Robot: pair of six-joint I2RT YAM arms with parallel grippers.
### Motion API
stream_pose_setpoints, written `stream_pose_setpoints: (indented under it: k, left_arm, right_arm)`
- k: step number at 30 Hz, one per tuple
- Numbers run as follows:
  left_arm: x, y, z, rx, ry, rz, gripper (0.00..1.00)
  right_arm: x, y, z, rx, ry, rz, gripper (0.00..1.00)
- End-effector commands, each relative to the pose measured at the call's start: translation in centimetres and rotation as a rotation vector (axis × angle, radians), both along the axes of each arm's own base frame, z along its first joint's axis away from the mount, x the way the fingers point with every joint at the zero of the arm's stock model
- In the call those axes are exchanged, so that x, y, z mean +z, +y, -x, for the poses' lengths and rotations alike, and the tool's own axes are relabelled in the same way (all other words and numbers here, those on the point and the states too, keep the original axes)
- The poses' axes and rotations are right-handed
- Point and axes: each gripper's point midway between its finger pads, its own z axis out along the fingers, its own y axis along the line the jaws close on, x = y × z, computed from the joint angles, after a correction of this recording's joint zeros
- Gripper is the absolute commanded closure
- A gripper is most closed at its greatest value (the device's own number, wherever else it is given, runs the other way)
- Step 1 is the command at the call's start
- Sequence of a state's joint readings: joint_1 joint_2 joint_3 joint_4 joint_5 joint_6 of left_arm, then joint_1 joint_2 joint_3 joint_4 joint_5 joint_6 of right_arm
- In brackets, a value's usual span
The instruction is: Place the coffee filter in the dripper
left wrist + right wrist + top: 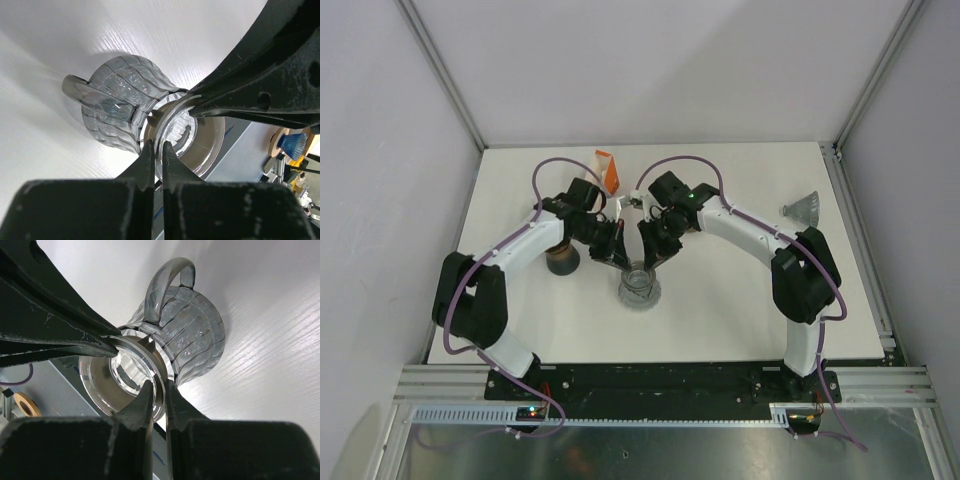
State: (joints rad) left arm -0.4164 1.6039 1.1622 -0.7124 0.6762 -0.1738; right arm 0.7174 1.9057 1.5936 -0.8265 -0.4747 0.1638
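Leftmost on the surface (720,320), a dark brown cup (562,259) is seen. Beside it, the left end effector (158,148) is closed on the base ring of the clear glass dripper (640,286), near the middle. The same ring is pinched by the right end effector (158,386). Far right, a grey fan-shaped piece (802,208) is seen; the coffee filter cannot be identified for certain.

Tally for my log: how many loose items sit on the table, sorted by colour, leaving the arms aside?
Clear: 1, the glass dripper
Dark brown: 1, a cup
Orange and white: 1, a pack
Grey: 1, a fan-shaped piece
Pale: 1, a small item, too small to identify
Total: 5
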Motion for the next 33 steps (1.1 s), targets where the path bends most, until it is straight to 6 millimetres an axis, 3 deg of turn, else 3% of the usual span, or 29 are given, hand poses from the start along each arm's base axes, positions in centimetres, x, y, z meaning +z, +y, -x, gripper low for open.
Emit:
stream_pose_setpoints:
  k: [1, 12, 20, 33]
  left_arm:
    - [2.1, -3.4, -0.8, -0.125, -0.131, 0.102, 1.0]
    - [0.9, -3.2, -1.7, -0.122, -0.143, 0.057, 1.0]
    - [1.5, -3.2, -2.4, -0.123, -0.183, 0.052, 1.0]
    - [-0.4, -2.8, -1.7, -0.136, -0.147, 0.025, 1.0]
  right_arm:
    - [1.3, 4.2, -2.1, 0.029, -0.134, -0.144, 1.0]
    - [-0.6, 3.5, -2.8, 0.004, -0.138, -0.144, 1.0]
    - [0.8, 3.6, -3.7, -0.014, -0.206, -0.174, 1.0]
    - [0.2, 3.6, -3.5, -0.017, -0.213, -0.17, 1.0]
